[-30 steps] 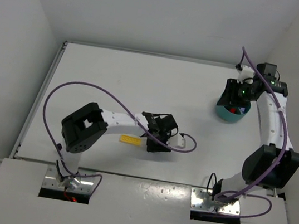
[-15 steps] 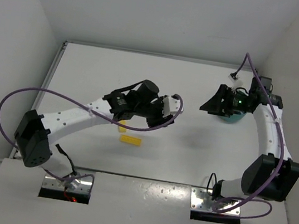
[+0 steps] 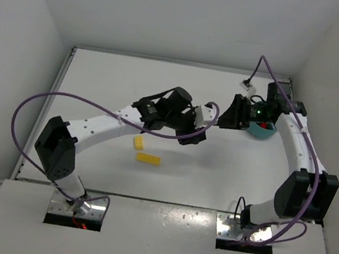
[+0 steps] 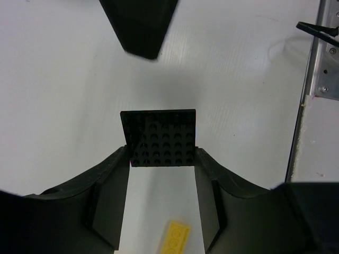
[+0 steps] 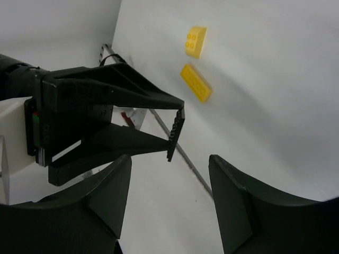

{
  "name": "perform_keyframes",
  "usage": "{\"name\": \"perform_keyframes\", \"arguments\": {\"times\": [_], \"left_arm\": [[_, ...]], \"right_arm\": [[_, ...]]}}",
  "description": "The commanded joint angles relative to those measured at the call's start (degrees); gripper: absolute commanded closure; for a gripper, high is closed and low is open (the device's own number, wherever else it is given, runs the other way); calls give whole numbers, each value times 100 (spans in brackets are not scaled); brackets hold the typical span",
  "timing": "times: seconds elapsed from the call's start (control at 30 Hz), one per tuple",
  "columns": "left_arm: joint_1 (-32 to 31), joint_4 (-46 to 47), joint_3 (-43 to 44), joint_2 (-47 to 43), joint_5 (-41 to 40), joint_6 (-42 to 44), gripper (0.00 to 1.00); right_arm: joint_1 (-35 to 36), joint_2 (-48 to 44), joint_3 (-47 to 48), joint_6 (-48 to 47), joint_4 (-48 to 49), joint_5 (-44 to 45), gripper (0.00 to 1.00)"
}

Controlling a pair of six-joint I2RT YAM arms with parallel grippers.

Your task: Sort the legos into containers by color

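Top external view: left arm (image 3: 99, 128) stretches across the counter (image 3: 112, 80), and right arm (image 3: 301, 140) reaches leftward to face it. Left pincer (image 4: 161, 159) is clamped on a black plate (image 4: 159, 132), gripping its side edges. Right pincer (image 5: 169, 157) gapes with nothing in it, just short of the plate. A long yellow brick (image 3: 148, 158) and a short yellow brick (image 3: 138, 142) lie on the counter under the left arm. The teal bowl (image 3: 262, 132) sits half-hidden behind the right wrist.

Black plate pinched in the left gripper (image 4: 161, 156)

The two dark fingers clamp a square black studded plate (image 4: 159, 132) by its side edges, studs facing the camera, above the white table (image 4: 63, 95). A yellow brick (image 4: 176, 237) lies on the table between the fingers. A black tapered piece (image 4: 140, 26) points down from the top edge; a metal strip (image 4: 323, 58) runs along the right.
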Motion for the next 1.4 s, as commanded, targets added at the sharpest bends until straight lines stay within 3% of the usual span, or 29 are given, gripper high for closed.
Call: {"name": "perform_keyframes", "arguments": {"times": [0.0, 0.3, 0.47, 0.93, 1.1, 1.2, 1.23, 1.37], "left_arm": [[61, 101, 365, 17, 24, -104, 77], [61, 101, 603, 140, -82, -166, 77], [61, 48, 656, 202, -82, -166, 77], [61, 48, 656, 202, -29, -166, 77], [61, 48, 603, 202, 84, -166, 77], [61, -4, 542, 150, 198, -60, 68], [61, -4, 489, 149, 199, -60, 54], [61, -4, 436, -26, 121, -8, 26]], "right_arm": [[276, 87, 90, -195, -28, 69, 39], [664, 316, 38, -248, -28, 245, 40], [795, 369, 99, -300, -28, 245, 54], [901, 475, 213, -353, 24, 420, 76], [901, 475, 318, -406, 77, 561, 90], [901, 475, 468, -459, 77, 842, 97], [901, 475, 564, -459, 77, 1025, 97], [788, 475, 933, -511, 77, 1623, 98]]}}
